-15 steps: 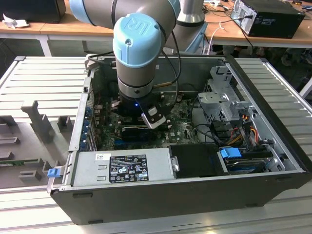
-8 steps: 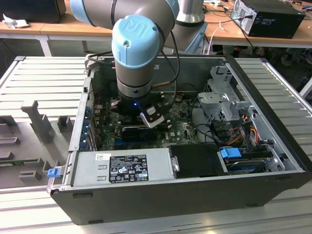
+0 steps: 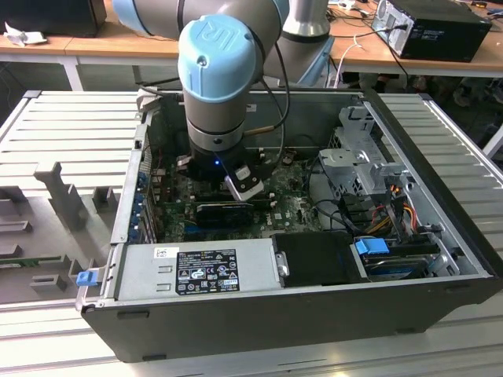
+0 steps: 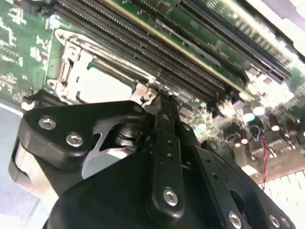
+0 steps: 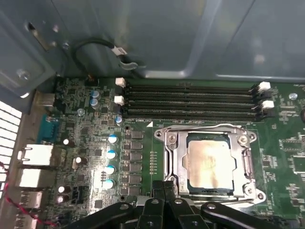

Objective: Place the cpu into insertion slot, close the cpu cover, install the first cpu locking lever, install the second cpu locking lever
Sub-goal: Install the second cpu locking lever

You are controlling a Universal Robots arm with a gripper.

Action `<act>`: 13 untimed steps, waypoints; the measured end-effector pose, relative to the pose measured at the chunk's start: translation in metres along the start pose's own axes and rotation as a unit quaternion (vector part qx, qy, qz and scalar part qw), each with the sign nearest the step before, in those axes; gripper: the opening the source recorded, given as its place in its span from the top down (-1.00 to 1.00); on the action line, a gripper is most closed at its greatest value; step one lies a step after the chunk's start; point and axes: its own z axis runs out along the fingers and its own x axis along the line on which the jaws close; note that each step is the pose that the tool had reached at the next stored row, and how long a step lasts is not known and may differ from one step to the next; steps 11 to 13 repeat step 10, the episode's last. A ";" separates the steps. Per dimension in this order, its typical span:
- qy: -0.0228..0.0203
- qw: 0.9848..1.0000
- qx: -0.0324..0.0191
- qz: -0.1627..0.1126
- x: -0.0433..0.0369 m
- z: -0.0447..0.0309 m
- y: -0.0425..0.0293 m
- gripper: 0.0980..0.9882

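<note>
I see the cpu point(image 5: 209, 162) seated in the insertion slot point(image 5: 189, 187), the cpu cover point(image 5: 172, 157) shut flat around it. My gripper point(image 5: 163, 187) sits at the cover's seven o'clock corner, jaws pressed together, gripping nothing I can make out.

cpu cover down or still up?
Down. In the first wrist view the cpu cover lies flat around the cpu, which shows through its window. Lever latching: cannot tell.
</note>
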 end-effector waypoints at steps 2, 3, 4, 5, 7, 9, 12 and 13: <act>0.000 1.000 0.000 0.000 0.0000 -0.0035 0.0012 0.98; 0.000 1.000 0.000 0.000 0.0000 -0.0053 0.0018 0.98; 0.000 1.000 0.000 0.000 0.0000 -0.0071 0.0024 0.98; 0.000 1.000 0.000 0.000 0.0000 -0.0105 0.0036 0.98; 0.000 1.000 0.000 0.000 -0.0001 -0.0199 0.0068 0.98; 0.000 1.000 0.000 0.000 0.0000 -0.0243 0.0083 0.98; 0.000 1.000 0.000 0.000 0.0000 -0.0250 0.0086 0.98; 0.000 1.000 0.000 0.000 0.0000 -0.0250 0.0086 0.98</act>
